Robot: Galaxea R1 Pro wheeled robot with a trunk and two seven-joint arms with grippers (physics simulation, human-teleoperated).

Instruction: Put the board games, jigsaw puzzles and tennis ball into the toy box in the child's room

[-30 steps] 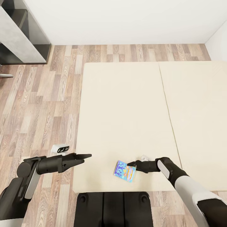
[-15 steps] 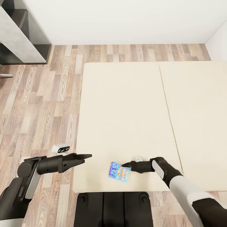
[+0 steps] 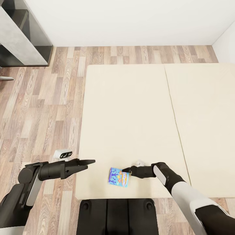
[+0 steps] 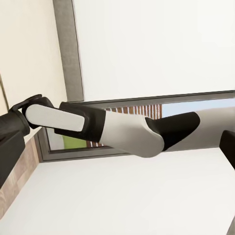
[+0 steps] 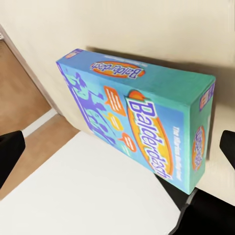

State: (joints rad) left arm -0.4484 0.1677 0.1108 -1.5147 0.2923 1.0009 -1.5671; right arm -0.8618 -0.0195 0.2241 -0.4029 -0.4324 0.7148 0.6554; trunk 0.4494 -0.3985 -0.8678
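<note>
Bed (image 3: 130, 111): broad cream mattress, 2 panels with a seam between, wood-plank floor on its left side. Corner of a dark shelf unit with a light grey panel (image 3: 19, 36) at the far left of the head view. No toy box in these frames.

Change over the last second: the small blue board game (image 3: 118, 177) has slid along the near edge of the bed toward the robot's left, and the right arm has reached that way with it. The camera has not shifted; bed and floor sit the same in all 3 head frames. Reads as a push or a drag, not a lift: the box lies flat on the mattress. Judgement: pickup of this game is under way, nothing secured yet, and the carry to the toy box is all ahead.

Right hand (image 3: 126, 170): tip touching the box's right end in the head view. Its wrist camera shows dark finger edges (image 5: 10, 152) at both sides of the frame with the box between them (so the hand looks spread wide), and no visible clamp on the box.

Left hand (image 3: 87, 162): fingers spread apart, holding nothing, hovering over the bed's left edge, well apart from the box.

View differences: the right wrist view gives the lid lettering, "Balderdash", which the head view blurs. The left wrist view looks across at the right forearm (image 4: 122, 132) and a window.
</note>
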